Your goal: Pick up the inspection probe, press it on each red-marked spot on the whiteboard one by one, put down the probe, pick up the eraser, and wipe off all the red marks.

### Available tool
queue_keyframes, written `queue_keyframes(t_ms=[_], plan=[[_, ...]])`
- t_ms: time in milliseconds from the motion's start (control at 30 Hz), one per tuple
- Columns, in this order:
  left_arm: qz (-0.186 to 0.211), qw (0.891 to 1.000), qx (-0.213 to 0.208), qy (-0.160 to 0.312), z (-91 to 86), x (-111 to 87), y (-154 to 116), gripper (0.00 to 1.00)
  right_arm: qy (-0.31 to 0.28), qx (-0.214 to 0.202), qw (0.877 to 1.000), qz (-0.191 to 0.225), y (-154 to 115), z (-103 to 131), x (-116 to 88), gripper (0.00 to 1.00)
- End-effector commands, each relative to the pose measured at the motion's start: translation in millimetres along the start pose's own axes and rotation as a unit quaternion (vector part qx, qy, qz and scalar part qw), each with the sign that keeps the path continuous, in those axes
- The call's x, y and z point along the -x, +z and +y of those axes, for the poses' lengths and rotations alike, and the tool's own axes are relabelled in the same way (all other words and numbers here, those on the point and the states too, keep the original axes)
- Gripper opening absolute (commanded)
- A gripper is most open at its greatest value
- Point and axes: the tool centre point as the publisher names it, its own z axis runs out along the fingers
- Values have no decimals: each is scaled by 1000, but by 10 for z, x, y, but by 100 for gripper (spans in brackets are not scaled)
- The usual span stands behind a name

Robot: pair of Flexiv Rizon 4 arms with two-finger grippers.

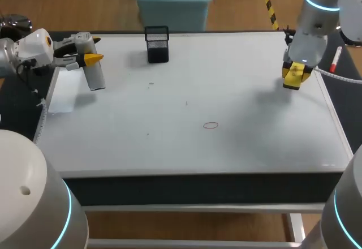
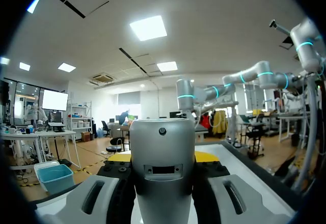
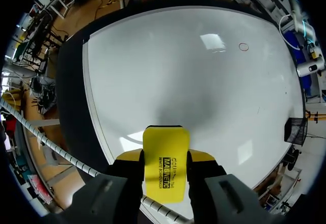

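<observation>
Whiteboard (image 1: 226,90) with black mesh holder (image 1: 156,44) at far edge, left hand (image 1: 92,60) clamped on probe (image 1: 97,80), right hand (image 1: 296,74) clamped on eraser (image 3: 164,165)

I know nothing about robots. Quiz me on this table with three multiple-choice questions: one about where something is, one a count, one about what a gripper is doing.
1. Where does the black mesh holder stand?
A. at the far edge of the whiteboard
B. mid-board
C. at its near edge

2. How many red marks are on the whiteboard?
A. none
B. one
C. four

3. What is the right gripper doing?
A. hanging open, empty
B. shut on the yellow eraser
C. shut on the probe

Answers:
1 A: it stands against the far edge.
2 B: a single ring shows in the head and right wrist views.
3 B: its fingers press the eraser from both sides; the inspection probe is in the left gripper.
</observation>
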Motion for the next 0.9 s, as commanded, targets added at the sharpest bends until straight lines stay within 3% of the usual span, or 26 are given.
queue_keyframes(t_ms=[33,500,900], plan=[[-2,1000,0,1,-13,-13,5,0,-1,-2,1000,0,-10,10,-16,0],[-2,1000,0,1,-13,-13,5,0,-1,-2,1000,0,-10,10,-16,0],[81,996,-22,29,-25,-604,483,0,-1,-2,1000,0,-10,10,-16,0]])
